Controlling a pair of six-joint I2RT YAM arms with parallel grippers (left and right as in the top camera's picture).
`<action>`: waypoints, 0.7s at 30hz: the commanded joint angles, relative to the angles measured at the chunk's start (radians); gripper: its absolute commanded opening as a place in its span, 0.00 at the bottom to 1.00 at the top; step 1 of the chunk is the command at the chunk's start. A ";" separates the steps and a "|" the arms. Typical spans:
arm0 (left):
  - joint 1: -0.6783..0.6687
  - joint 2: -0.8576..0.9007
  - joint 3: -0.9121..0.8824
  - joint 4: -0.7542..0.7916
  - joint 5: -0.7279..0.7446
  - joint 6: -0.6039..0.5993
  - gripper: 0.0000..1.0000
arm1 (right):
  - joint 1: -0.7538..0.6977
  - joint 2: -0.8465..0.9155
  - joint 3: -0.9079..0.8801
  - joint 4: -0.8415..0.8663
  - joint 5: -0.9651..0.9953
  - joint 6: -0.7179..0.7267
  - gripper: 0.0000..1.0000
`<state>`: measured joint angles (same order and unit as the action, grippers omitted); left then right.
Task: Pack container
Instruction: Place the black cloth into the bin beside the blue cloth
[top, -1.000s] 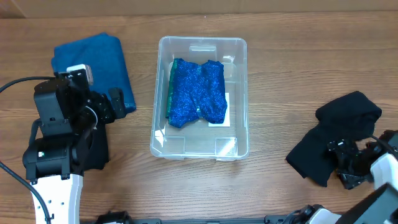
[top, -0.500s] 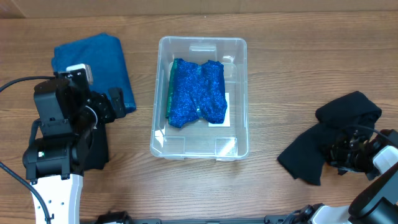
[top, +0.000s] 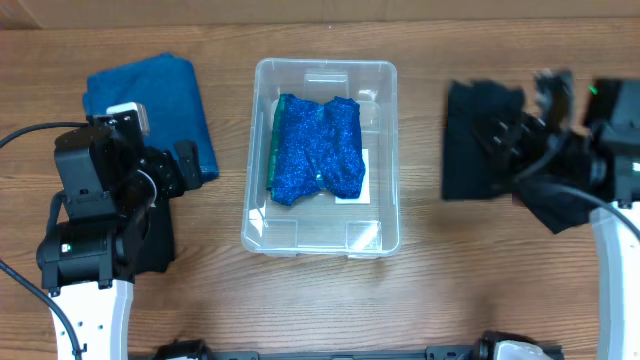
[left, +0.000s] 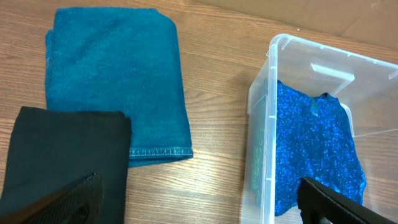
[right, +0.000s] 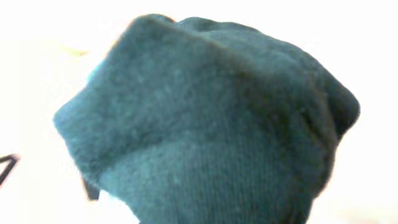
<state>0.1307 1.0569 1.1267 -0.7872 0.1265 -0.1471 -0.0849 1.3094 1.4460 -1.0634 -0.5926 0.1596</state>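
The clear container (top: 322, 243) stands mid-table with a sparkly blue cloth (top: 318, 150) lying in it. To its right, my right gripper (top: 515, 140) is lifted off the table and shut on a black garment (top: 475, 150), which hangs blurred from it. In the right wrist view that garment (right: 205, 124) fills the frame and hides the fingers. My left gripper (left: 199, 202) stands open over bare wood left of the container wall (left: 267, 112), with nothing between its fingers (left: 68, 202).
A folded teal towel (top: 150, 95) lies at the back left. A folded black cloth (left: 62, 155) lies just in front of it, partly under my left arm (top: 95, 220). Wood shows around the container.
My right gripper has shut on the black garment and carried it up off the table, back and left toward the container. The left arm has not moved.
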 joint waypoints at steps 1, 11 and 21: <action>0.000 0.002 0.021 0.003 -0.007 0.020 1.00 | 0.223 0.088 0.146 0.048 0.141 0.099 0.04; 0.000 0.002 0.021 0.002 -0.006 0.020 1.00 | 0.475 0.551 0.166 0.386 0.220 0.240 0.04; 0.000 0.002 0.021 0.002 -0.006 0.020 1.00 | 0.477 0.570 0.239 0.335 0.381 0.236 1.00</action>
<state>0.1307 1.0569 1.1267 -0.7883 0.1268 -0.1471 0.3878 1.9766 1.6062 -0.6903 -0.3183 0.4114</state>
